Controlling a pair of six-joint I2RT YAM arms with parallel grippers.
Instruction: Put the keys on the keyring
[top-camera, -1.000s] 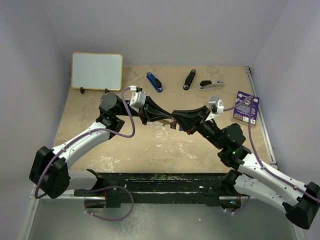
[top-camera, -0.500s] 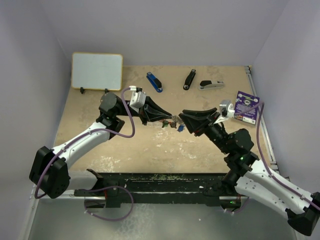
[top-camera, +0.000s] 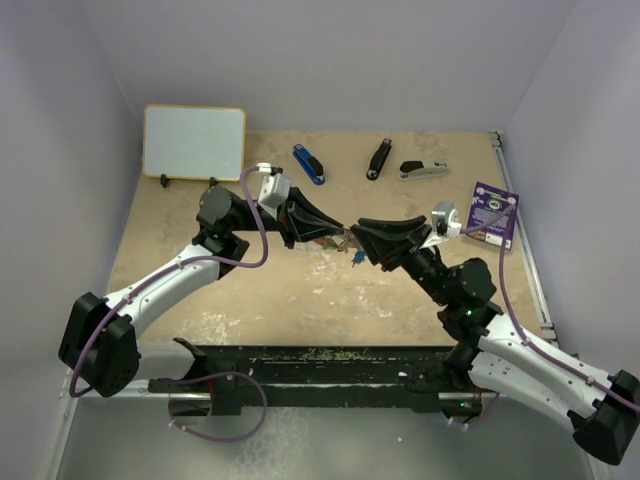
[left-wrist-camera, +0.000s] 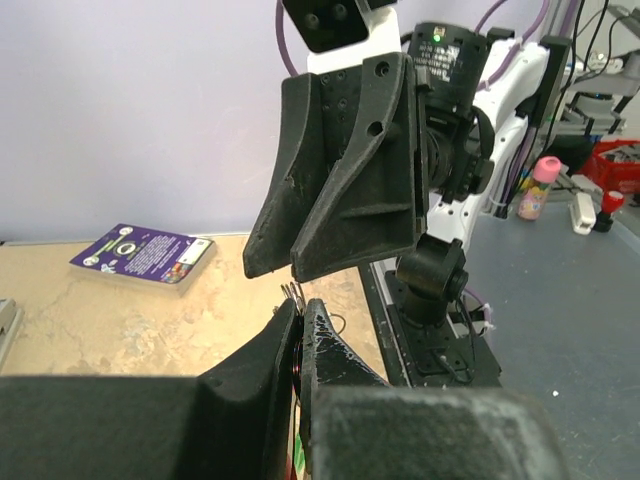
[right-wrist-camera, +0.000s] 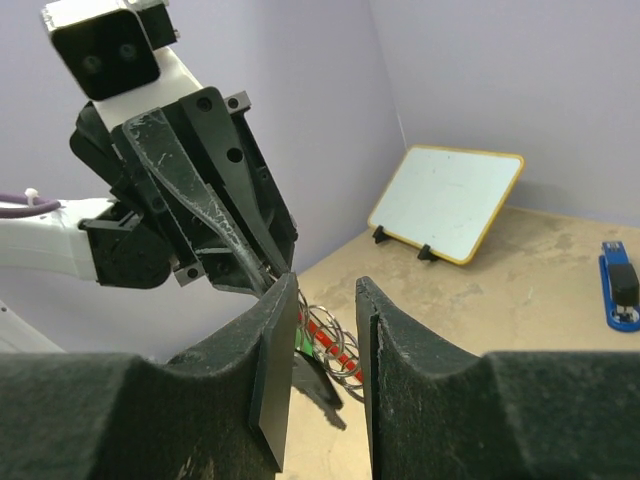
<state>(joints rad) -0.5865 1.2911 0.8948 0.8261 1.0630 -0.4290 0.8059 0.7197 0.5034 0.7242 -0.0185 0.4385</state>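
My left gripper (top-camera: 328, 233) is shut on the keyring (top-camera: 345, 240) and holds it above the table; the silver ring loops (left-wrist-camera: 291, 293) stick out between its fingertips. In the right wrist view the keyring (right-wrist-camera: 345, 352) hangs as several silver loops with a red fob (right-wrist-camera: 322, 330) and a green tag (right-wrist-camera: 301, 345). A small blue key (top-camera: 357, 258) dangles under the bunch. My right gripper (top-camera: 362, 240) is open, tip to tip with the left one, its fingers (right-wrist-camera: 283, 330) on either side of the hanging loops without pinching them.
A whiteboard (top-camera: 194, 141) stands at the back left. Blue (top-camera: 309, 164), black (top-camera: 378, 158) and grey (top-camera: 423, 170) staplers lie along the back. A purple card (top-camera: 492, 212) lies at the right, near the table's metal edge rail.
My right gripper drew back to the right from the left gripper, then came in again to the keyring. The left gripper stayed shut on the ring and shifted only slightly.
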